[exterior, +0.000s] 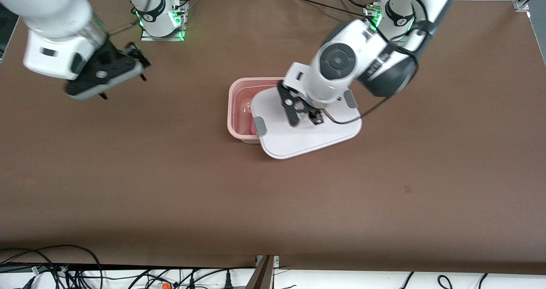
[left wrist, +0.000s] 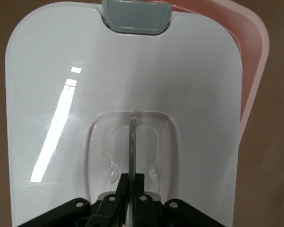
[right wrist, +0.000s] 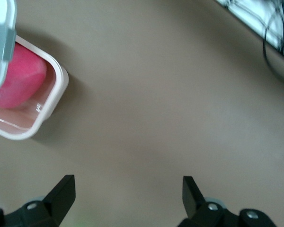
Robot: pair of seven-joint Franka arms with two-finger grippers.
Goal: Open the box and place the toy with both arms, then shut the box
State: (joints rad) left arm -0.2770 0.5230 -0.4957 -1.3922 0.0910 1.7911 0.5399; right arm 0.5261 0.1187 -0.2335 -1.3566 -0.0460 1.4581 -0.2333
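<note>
A: What's the biggest surface?

B: The counter (exterior: 170, 174), a matte brown sheet, flat and plain. Wide bare stretches lie nearer the front camera and toward both arms' ends.

A: And the arms?

B: Two glossy white jointed arms with black bands. The left arm (exterior: 362, 59) reaches down over the middle of the counter; the right arm (exterior: 55, 37) is moving over the counter at its own end.

A: The box?

B: The box (exterior: 233, 105) sits mid-counter: a rounded-rectangular tub of pale pink translucent plastic with a thick smooth rim. Its lid (exterior: 298, 140) is shiny white, rounded at the corners, with a grey clip (exterior: 259, 125) at each end and a recessed handle well in the middle. The lid is skewed and shifted toward the left arm's end, so the tub's end nearest the right arm stands uncovered.

A: How are the tools?

B: The left tool (left wrist: 131, 189) is pressed together on the thin upright handle (left wrist: 132, 146) in the lid's recess. The right tool (right wrist: 128, 194) is spread wide over bare counter, well apart from the box.

A: The toy?

B: The toy (right wrist: 19, 78), soft, fuzzy and hot pink, lies inside the box, partly under the lid's edge.
</note>
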